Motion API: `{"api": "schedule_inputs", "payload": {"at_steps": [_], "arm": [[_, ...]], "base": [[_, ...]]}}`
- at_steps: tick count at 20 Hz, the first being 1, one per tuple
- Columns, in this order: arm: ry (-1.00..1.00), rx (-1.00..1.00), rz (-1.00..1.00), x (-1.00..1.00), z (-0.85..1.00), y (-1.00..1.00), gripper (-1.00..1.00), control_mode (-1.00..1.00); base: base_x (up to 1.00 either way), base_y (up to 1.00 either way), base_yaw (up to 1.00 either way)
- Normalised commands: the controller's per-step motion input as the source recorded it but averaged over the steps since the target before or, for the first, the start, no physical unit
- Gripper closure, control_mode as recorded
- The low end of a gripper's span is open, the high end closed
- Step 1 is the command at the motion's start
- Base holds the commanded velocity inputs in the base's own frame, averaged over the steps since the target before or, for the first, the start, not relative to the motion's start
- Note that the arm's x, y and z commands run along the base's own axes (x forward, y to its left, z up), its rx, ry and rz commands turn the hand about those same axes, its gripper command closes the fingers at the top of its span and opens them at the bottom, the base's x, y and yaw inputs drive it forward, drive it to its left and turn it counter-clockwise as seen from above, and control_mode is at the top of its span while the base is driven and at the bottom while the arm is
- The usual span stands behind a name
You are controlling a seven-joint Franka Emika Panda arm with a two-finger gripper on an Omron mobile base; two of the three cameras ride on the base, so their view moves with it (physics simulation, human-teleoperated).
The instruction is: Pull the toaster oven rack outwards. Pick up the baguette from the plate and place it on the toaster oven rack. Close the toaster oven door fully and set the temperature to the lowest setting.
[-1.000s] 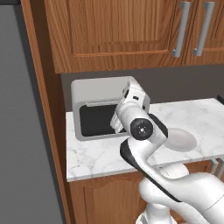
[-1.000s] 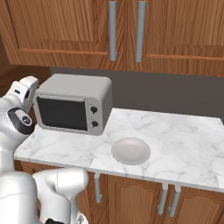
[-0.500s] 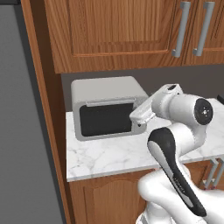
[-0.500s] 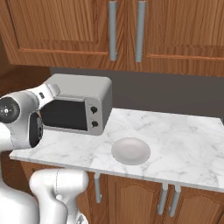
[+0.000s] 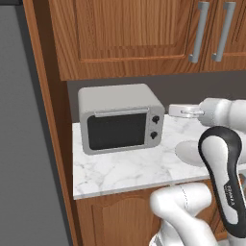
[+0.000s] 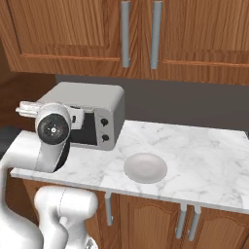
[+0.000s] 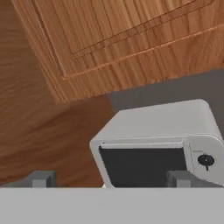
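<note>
The light-grey toaster oven (image 5: 120, 101) (image 6: 99, 97) (image 7: 162, 120) stands at the left end of the counter. Its toaster oven door (image 5: 116, 131) (image 7: 144, 168) is shut, with the silver handle (image 7: 142, 143) along the top edge. The rack is hidden behind the dark glass. Two black knobs (image 5: 154, 127) sit on the right panel. The round off-white plate (image 6: 145, 168) (image 5: 186, 152) lies right of the oven. The baguette is out of view. My gripper (image 7: 109, 181) (image 5: 174, 111) hangs open in the air in front of the oven, apart from it, with nothing between its fingertips (image 7: 41, 178).
Wooden wall cabinets (image 5: 125, 33) with vertical bar handles hang over the counter. A tall wooden panel (image 5: 45, 120) borders the oven's left side. The marble counter (image 6: 204, 151) stretches away to the right of the plate. My arm's big joint (image 6: 53, 129) covers part of the oven front in the right base view.
My arm has swung to the right across the oven's front, and the hand has pulled back from the door. The oven and the plate have not moved. The gripper has stayed open.
</note>
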Motion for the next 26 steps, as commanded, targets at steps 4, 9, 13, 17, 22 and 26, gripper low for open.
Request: {"api": "schedule_inputs", "payload": {"at_steps": [4, 9, 13, 17, 22, 26], "arm": [[0.27, 0.87, -0.22, -0.42, -0.12, -0.03, -1.00, -1.00], [0.30, 0.83, -0.25, -0.35, -0.31, 0.00, -1.00, -1.00], [0.40, 0.69, -0.19, -0.13, -0.57, -0.02, -1.00, -1.00], [0.31, 0.43, -0.04, -0.09, -0.89, 0.00, -1.00, -1.00], [0.10, 0.18, 0.01, 0.00, -0.99, 0.00, -1.00, -1.00], [-0.16, 0.00, 0.07, 0.06, -0.80, 0.08, -1.00, -1.00]], "base": [[0.00, 0.00, 0.00], [0.00, 0.00, 0.00], [0.00, 0.00, 0.00], [0.00, 0.00, 0.00], [0.00, 0.00, 0.00], [0.00, 0.00, 0.00]]}}
